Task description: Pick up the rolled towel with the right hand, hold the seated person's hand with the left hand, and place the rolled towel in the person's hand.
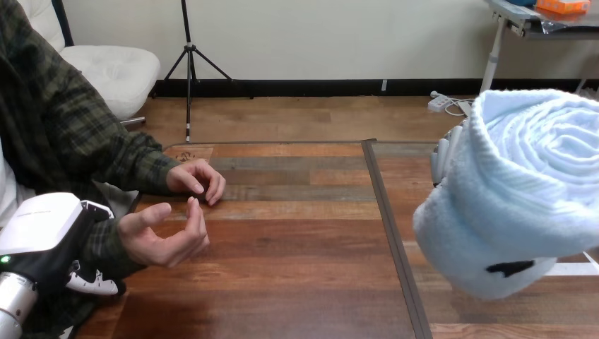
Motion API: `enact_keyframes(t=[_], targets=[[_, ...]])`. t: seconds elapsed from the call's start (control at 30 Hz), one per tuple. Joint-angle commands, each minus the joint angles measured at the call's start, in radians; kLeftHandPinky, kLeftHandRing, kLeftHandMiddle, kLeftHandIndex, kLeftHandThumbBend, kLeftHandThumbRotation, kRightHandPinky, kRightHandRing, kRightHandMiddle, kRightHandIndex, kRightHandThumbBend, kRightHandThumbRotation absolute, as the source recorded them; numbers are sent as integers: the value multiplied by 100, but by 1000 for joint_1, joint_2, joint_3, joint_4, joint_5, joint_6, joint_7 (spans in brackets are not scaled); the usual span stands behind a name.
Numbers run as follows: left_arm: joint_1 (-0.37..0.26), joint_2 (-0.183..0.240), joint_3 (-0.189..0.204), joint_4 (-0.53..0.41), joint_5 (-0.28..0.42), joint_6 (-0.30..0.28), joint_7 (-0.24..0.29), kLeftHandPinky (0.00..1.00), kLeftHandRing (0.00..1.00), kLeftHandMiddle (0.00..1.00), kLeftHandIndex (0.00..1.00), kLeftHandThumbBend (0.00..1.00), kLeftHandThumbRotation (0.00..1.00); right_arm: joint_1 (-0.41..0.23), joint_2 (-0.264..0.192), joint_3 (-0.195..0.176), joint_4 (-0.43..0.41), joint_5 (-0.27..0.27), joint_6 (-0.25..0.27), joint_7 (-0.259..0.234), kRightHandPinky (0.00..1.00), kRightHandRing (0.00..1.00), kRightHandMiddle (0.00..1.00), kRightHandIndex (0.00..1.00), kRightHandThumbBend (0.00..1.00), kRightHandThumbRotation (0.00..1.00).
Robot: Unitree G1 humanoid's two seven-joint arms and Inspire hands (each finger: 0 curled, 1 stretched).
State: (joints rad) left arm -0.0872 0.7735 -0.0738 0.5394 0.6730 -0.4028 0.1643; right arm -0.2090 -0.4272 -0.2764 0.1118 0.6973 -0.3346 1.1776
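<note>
One rolled towel (pixel 523 205) was what we counted, along with two robot hands and two hands of the person. The rolled towel, pale blue, was up off the tabletop (pixel 297 254), and the right robot hand (pixel 441 159) had it. Its black-and-white fingers showed at the towel's far left side, closed against the roll, with the rest of that hand hidden behind the cloth.

Over at the other side, the left robot hand (pixel 42 236) was clasped round the person's sleeved wrist. We saw its fingers (pixel 92 284) curled underneath the sleeve and its white shell facing up. Just ahead of that robot hand came the person's upturned hand (pixel 166 236), palm up with the fingers loosely bent, raised a little above the wood. A bit beyond it, the person's other hand (pixel 198 180) rested on the tabletop, apart from the left robot hand. The rolled towel hung well off to the right of the left robot hand, past the seam in the tabletop.
</note>
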Motion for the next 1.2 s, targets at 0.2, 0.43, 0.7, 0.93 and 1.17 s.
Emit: enact_keyframes(t=[0.2, 0.43, 0.7, 0.93, 1.17], targets=[[2, -39, -2, -53, -67, -10, 0, 31, 37, 44, 44, 87, 0, -140, 41, 13, 92, -86, -117, -35, 27, 33, 37, 37, 78, 13], [10, -41, -2, -78, -78, 13, -8, 32, 37, 45, 45, 86, 0, -160, 53, 28, 121, -115, -143, -43, 25, 32, 37, 37, 79, 15], [21, -45, -1, -107, -94, 31, -14, 31, 37, 44, 45, 87, 0, -177, 60, 50, 147, -155, -164, -64, 23, 30, 36, 37, 79, 15], [28, -49, 2, -132, -98, 43, -20, 31, 36, 44, 45, 87, 0, -195, 64, 71, 166, -149, -136, -53, 22, 29, 37, 39, 79, 13], [38, -55, 9, -173, -105, 51, -28, 31, 37, 44, 44, 87, 0, -220, 73, 95, 194, -128, -69, -36, 22, 30, 37, 40, 79, 9]])
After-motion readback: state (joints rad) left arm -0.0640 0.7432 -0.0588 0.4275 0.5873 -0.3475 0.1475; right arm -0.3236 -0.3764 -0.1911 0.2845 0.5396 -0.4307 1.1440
